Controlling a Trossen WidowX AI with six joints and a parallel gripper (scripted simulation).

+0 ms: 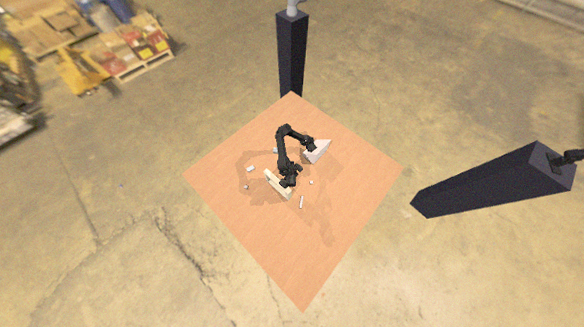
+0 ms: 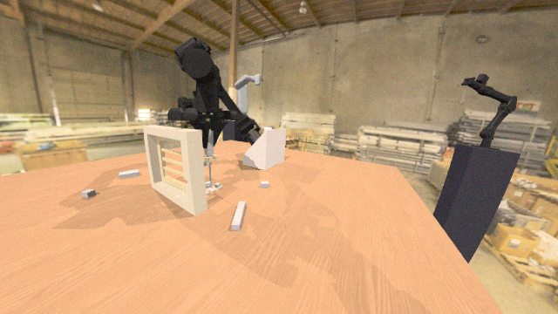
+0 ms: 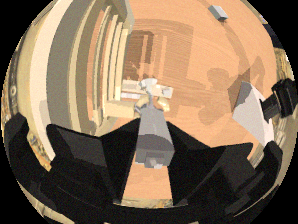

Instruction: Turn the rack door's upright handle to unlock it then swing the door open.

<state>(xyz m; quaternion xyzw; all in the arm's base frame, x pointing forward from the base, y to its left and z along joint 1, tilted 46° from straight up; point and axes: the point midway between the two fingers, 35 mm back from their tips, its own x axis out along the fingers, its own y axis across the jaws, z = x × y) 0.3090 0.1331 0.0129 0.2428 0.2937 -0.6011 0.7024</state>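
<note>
The cream rack frame (image 1: 271,179) (image 2: 194,170) (image 3: 41,75) stands upright on the table (image 1: 312,265) (image 2: 331,244). The slatted door (image 2: 173,161) (image 3: 119,65) shows through and beside it, close to the frame and roughly in line with it; any small gap cannot be told. The grey upright handle (image 2: 210,145) (image 3: 154,131) stands on the door's side away from the exterior camera. My gripper (image 3: 152,123) is shut on the handle, one dark finger on each side. Its fingertips are partly hidden behind the frame in the exterior view. How far the handle is turned cannot be told.
A white wedge block (image 1: 319,150) (image 2: 272,148) (image 3: 252,115) stands behind, by the arm's base. Small grey blocks (image 1: 251,168) (image 2: 88,194) lie left of the frame, a long bar (image 1: 301,202) (image 2: 238,215) and a small cube (image 1: 311,183) (image 2: 264,184) right of it.
</note>
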